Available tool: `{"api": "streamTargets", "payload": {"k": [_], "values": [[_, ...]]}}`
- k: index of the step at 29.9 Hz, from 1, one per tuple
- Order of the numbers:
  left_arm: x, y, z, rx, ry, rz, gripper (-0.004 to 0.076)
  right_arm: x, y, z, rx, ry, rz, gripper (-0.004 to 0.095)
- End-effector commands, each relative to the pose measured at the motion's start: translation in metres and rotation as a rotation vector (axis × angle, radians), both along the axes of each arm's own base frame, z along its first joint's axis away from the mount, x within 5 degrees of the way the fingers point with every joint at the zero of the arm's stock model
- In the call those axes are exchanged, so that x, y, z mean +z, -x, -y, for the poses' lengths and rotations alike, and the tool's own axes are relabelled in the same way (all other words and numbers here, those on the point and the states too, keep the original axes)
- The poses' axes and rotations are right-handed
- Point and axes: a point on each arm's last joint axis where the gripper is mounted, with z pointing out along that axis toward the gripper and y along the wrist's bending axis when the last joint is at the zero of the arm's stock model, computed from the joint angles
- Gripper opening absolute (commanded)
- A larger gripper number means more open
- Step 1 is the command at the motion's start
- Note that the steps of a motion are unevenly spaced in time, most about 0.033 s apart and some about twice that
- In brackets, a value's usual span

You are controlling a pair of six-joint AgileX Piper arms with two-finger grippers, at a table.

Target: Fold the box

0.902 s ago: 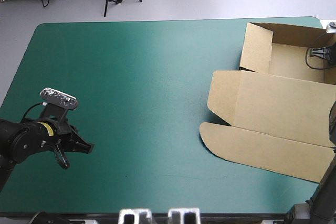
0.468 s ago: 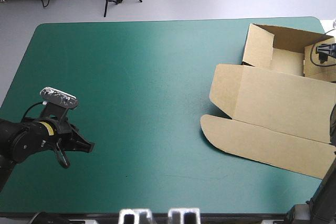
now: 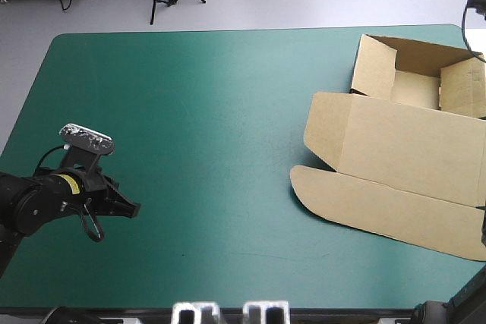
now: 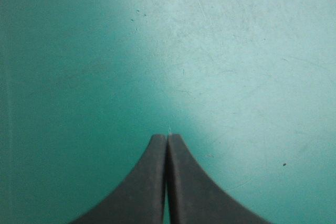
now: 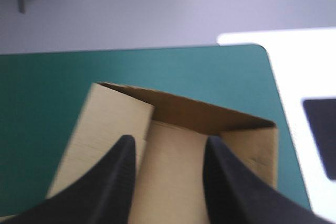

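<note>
High view: the box [image 3: 402, 149] lies on the right side of the worktop [image 3: 213, 127], reaching its far right corner. At the far end a back wall and two side flaps stand up around a small floor. The wide panel nearer the robot and the long flap with rounded corners lie flat. The fold looks part done, with the walls up but seemingly not tucked and the near panels untouched. The left end effector [image 3: 125, 209] sits near the near-left corner, well apart from the box.

Left wrist view: the left end effector [image 4: 167, 137] has its fingers pressed together into one point over bare teal-green cover [image 4: 210, 51]. No board shows here.

Right wrist view: the right end effector [image 5: 168, 142] is spread and holds nothing. It hangs above the box [image 5: 176, 153], whose raised walls and floor lie under and ahead of its fingers.
</note>
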Motion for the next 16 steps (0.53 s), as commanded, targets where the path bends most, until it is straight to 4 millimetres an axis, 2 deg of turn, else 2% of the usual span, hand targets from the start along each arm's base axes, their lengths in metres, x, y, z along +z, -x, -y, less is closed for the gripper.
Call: {"api": "streamTargets", "payload": {"k": [1, 3, 5, 8, 13, 16], "values": [[0.014, 0.000, 0.001, 0.003, 0.043, 0.083, -0.0009, 0.048, 0.040, -0.037, 0.145, -0.023, 0.177, 0.0127], [0.014, 0.000, 0.002, -0.001, 0.052, 0.080, -0.0009, 0.056, 0.051, -0.054, 0.191, -0.012, 0.196, -0.0008], [0.014, 0.000, 0.002, -0.004, 0.057, 0.078, -0.0009, 0.058, 0.060, -0.073, 0.246, 0.002, 0.199, -0.0014], [0.014, 0.000, 0.002, -0.004, 0.059, 0.077, -0.0009, 0.053, 0.072, -0.099, 0.328, 0.007, 0.168, -0.0019], [0.014, 0.001, 0.002, -0.004, 0.057, 0.074, -0.0009, 0.019, 0.096, -0.136, 0.445, 0.083, 0.033, -0.0018], [0.013, 0.002, 0.002, -0.003, 0.053, 0.061, -0.0009, -0.008, 0.115, -0.145, 0.472, 0.128, -0.063, -0.0017]]}}
